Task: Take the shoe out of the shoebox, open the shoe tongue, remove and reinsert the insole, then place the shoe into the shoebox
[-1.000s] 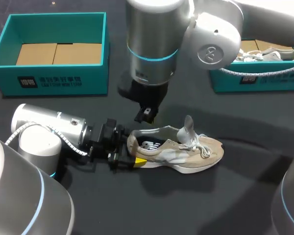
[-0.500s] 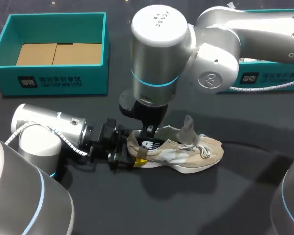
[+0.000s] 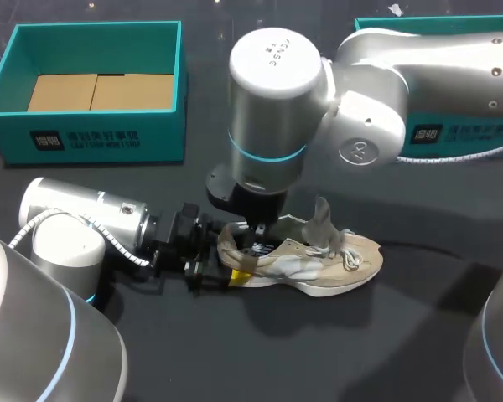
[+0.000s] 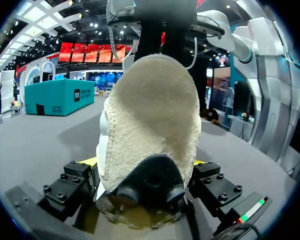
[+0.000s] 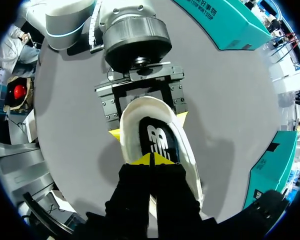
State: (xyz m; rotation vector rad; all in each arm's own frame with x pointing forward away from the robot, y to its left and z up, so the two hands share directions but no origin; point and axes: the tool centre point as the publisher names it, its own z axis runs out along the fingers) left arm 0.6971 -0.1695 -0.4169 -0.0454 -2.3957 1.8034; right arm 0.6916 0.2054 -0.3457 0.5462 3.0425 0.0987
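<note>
A beige and white shoe (image 3: pixel 318 255) lies on its sole on the dark table, toe toward the right, tongue standing up. My left gripper (image 3: pixel 225 266) lies low on the table with a finger on each side of the heel (image 4: pixel 150 125), gripping it. My right arm comes in from the right and points straight down. Its gripper (image 3: pixel 254 238) is shut, and the yellow tips (image 5: pixel 152 159) are pressed together inside the shoe's opening. They are at the black insole (image 5: pixel 157 140); I cannot tell whether they touch it. The left gripper's fingers (image 5: pixel 116 134) flank the heel.
An open teal shoebox (image 3: pixel 92 126) with a cardboard bottom stands at the back left. A second teal box (image 3: pixel 461 134) stands at the back right, mostly hidden behind my right arm. The left arm's body (image 3: pixel 84 213) lies along the table left of the shoe.
My right arm has come down, bringing its shut gripper from above the heel into the shoe's opening. The shoe and the left gripper have stayed put.
</note>
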